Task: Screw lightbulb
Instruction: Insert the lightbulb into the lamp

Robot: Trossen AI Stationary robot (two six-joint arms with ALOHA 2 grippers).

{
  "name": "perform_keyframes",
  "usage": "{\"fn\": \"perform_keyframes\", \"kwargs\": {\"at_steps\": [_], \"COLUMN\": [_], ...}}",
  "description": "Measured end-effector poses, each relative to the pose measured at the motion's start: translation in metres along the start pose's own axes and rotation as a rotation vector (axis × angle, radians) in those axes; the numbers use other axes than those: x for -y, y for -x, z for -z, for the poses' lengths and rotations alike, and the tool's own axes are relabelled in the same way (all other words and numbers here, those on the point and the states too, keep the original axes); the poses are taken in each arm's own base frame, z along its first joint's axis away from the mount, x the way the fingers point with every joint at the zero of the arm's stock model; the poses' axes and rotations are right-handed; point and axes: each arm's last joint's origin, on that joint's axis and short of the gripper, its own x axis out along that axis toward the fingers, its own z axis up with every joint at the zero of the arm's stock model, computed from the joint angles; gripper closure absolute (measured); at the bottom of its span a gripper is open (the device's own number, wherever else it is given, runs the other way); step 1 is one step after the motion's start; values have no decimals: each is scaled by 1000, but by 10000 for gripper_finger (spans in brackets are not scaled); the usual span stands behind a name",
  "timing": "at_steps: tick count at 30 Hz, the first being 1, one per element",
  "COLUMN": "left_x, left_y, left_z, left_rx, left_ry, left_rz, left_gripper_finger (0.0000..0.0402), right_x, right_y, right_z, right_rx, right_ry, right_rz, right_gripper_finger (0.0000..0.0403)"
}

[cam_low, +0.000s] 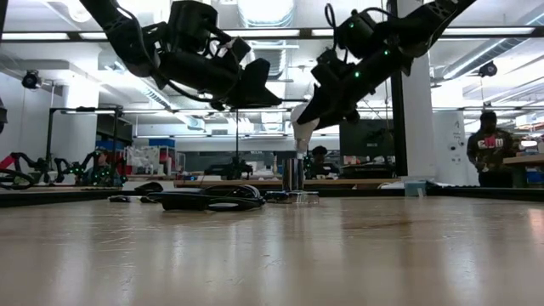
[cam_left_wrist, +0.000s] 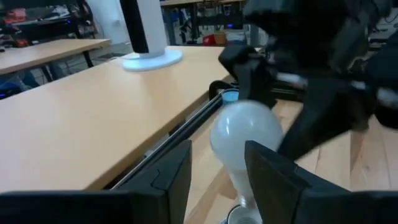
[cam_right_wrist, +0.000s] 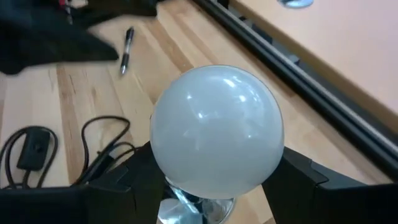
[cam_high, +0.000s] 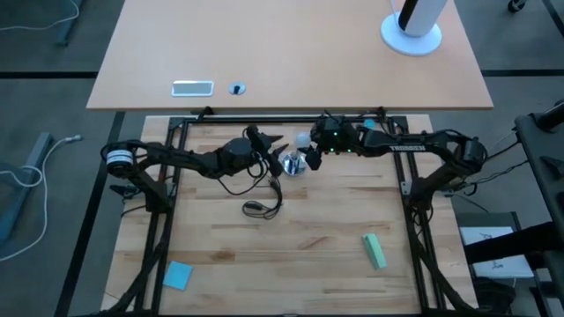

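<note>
My right gripper [cam_right_wrist: 214,186] is pinching the lightbulb [cam_right_wrist: 216,130] low on its body, one finger on each side of the narrowing neck, the frosted dome standing up between them. Under it I can just see the shiny rim of the socket [cam_right_wrist: 189,211], so the screw base looks to be at or in the mouth of it; how deep the threads have gone I cannot tell. All of this sits near the far edge of the wooden table [cam_high: 291,255], roughly at its middle.

To do this step well, I judge that I should keep the bulb upright over the socket and turn it about its own axis without pushing sideways. A tilted start would cross the threads. My squeeze should be only firm enough to carry the turn, since glass does not forgive a hard grip.

My left gripper [cam_left_wrist: 217,177] is close in from the other side, its fingers spread with the bulb showing between them but not clearly touching it. I would use it to steady the socket, which otherwise may spin along or slide on the wood.

Farther out, the socket's black cord [cam_high: 264,198] and its inline switch [cam_high: 256,209] lie loose toward the table's middle, and a pen [cam_right_wrist: 125,50] lies beyond; neither is in my way.
</note>
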Motion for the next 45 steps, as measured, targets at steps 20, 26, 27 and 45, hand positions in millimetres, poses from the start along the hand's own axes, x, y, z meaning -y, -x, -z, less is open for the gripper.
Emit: {"fn": "perform_keyframes", "kwargs": {"at_steps": [20, 26, 27, 45], "left_x": [1, 4, 5, 6], "left_y": [-2, -8, -9, -14], "left_z": [6, 18, 18, 7], "left_rx": [-37, -74, -72, -67], "left_ry": [-37, -47, -45, -78], "left_rz": [21, 26, 26, 23], "left_gripper_finger": [320, 331, 332, 333], "right_x": [-4, -7, -8, -12], "right_y": [-39, -38, -38, -38], "right_z": [13, 15, 15, 15], "right_rx": [-56, -63, -63, -62], "right_ry": [38, 80, 86, 116], "right_rz": [-39, -52, -54, -64], "right_gripper_finger": [165, 155, 157, 203]}}
